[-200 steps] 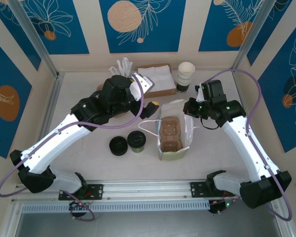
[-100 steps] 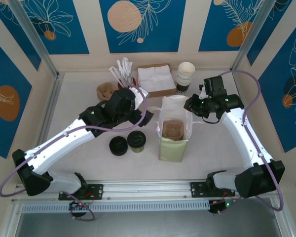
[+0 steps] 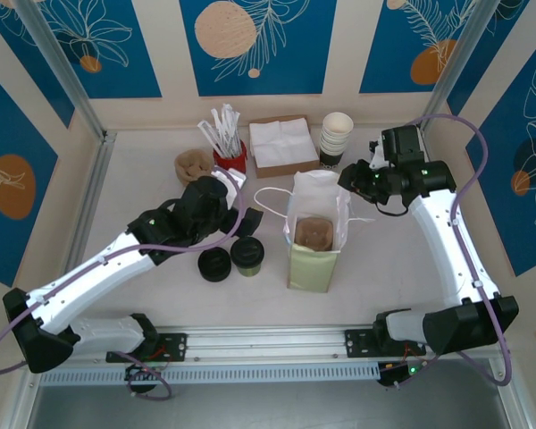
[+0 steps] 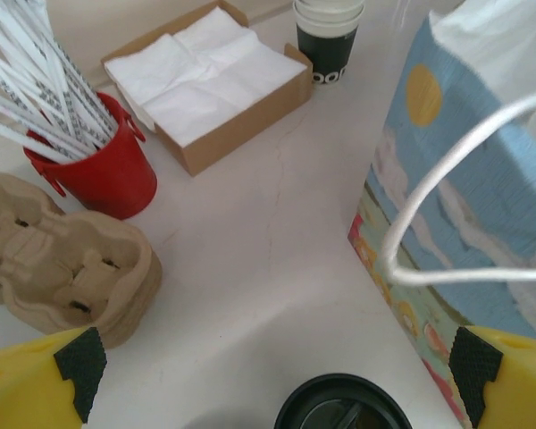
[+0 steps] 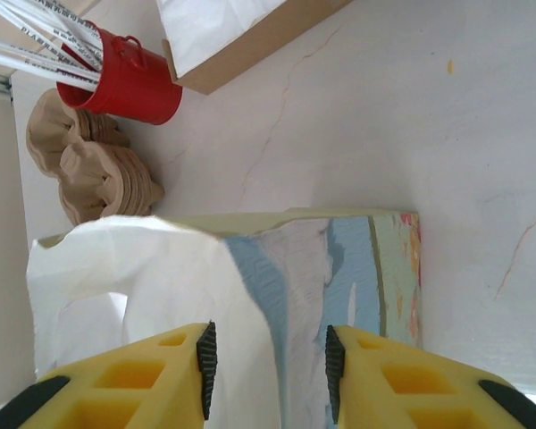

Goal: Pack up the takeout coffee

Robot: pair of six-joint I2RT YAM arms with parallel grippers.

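Note:
The takeout coffee [image 3: 247, 255], a small cup under a black lid, stands on the table left of the paper bag [image 3: 317, 237]; its lid [image 4: 342, 408] shows at the bottom of the left wrist view. My left gripper [image 3: 247, 221] [image 4: 279, 362] hangs wide open just behind and above the cup, touching nothing. The bag stands upright with a brown cup carrier [image 3: 314, 232] inside. My right gripper [image 3: 350, 183] [image 5: 266, 357] is open at the bag's back right corner. Its pads straddle the bag's wall [image 5: 304, 268] without pinching it.
A low pile of black lids [image 3: 214, 264] sits left of the coffee. Along the back are a pile of carriers [image 3: 194, 164], a red holder of straws [image 3: 230, 152], a napkin box [image 3: 281, 143] and a stack of cups [image 3: 337, 138]. The bag's white handle [image 4: 447, 179] loops toward my left gripper.
The bag has gone from tilted to upright. My right gripper has opened and let go of the bag's edge. My left gripper has drawn back from the bag toward the coffee.

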